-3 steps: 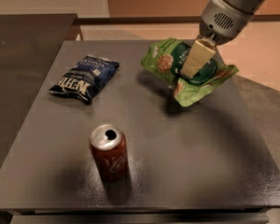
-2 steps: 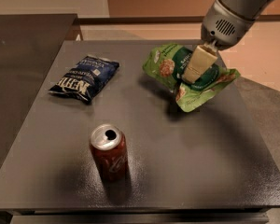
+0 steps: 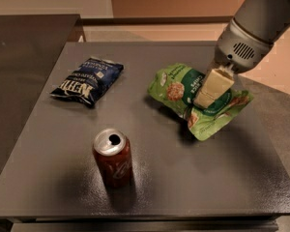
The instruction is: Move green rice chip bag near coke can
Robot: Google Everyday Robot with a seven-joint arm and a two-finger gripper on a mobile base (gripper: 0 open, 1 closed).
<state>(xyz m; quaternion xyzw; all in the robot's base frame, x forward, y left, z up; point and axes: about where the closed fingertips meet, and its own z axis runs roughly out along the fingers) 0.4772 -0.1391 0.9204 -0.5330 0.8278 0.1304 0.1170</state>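
Note:
The green rice chip bag (image 3: 175, 89) is crumpled and hangs tilted just above the dark table (image 3: 232, 178) at the right of the middle, with a shadow under it. My gripper (image 3: 204, 100) comes down from the upper right, and its cream fingers (image 3: 213, 85) are shut on the bag's middle. The coke can (image 3: 112, 158) stands upright near the table's front, left of the middle. It is apart from the bag, to the bag's lower left.
A dark blue chip bag (image 3: 87, 81) lies flat at the table's back left. A second dark surface (image 3: 29, 57) adjoins the table on the left. The table's front edge runs just below the can.
My gripper and the green bag in it have moved toward the table's front, a little closer to the can. The can and the blue bag have not moved.

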